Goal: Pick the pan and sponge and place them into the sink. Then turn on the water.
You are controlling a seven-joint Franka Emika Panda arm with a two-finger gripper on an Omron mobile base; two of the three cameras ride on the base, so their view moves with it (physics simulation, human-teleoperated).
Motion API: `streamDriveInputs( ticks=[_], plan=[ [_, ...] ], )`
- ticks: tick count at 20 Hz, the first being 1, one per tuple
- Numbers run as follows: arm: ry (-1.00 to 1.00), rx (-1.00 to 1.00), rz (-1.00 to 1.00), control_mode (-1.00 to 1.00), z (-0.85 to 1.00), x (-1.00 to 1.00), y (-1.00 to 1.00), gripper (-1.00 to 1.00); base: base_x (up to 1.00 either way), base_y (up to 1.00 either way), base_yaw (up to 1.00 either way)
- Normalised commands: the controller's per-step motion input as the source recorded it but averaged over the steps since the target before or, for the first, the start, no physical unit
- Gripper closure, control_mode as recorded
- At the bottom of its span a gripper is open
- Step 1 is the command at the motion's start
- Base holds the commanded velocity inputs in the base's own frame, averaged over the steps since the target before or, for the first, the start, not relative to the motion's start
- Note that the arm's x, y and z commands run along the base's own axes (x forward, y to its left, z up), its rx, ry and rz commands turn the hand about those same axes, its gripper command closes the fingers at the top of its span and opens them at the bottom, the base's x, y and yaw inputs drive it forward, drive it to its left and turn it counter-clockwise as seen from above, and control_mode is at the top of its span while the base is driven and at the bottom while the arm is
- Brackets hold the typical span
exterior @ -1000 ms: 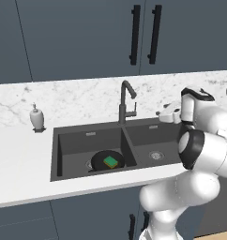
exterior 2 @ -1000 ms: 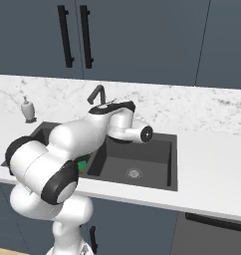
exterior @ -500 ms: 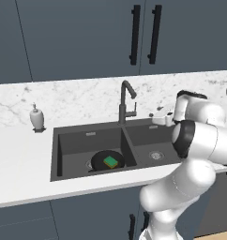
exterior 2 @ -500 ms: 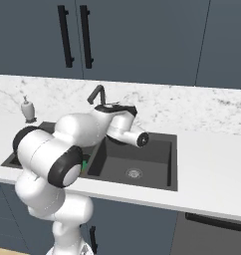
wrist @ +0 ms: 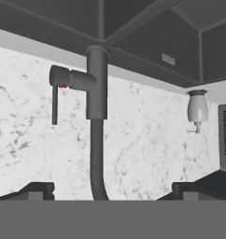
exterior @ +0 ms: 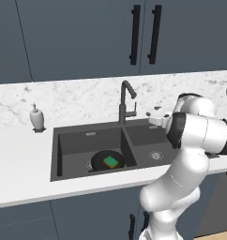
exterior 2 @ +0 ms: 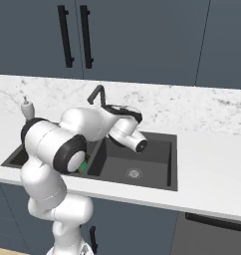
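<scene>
With pan and sponge already in the sink, the spread gripper should advance squarely onto the faucet lever just ahead.

We swung our arm's elbow higher, and the gripper drew in toward the faucet, the hand now pointing at its lever.

Matt dark grey sink, plain white counter, smooth matt faucet
</scene>
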Motion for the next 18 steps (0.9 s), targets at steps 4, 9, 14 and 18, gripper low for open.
streamDriveInputs(
  ticks=[4,9,14,18],
  plan=[
    [-0.09,0.05,-0.02,-1.00,-0.12,0.33,0.00,-1.00,0.00,0.00,0.00],
    [-0.07,0.01,-0.07,-1.00,-0.11,0.32,0.01,-1.00,0.00,0.00,0.00],
    [-0.02,0.00,-0.15,-1.00,-0.08,0.31,0.08,-1.00,0.00,0.00,0.00],
    [0.00,0.00,-0.12,-1.00,-0.02,0.33,0.14,-1.00,0.00,0.00,0.00]
  ],
)
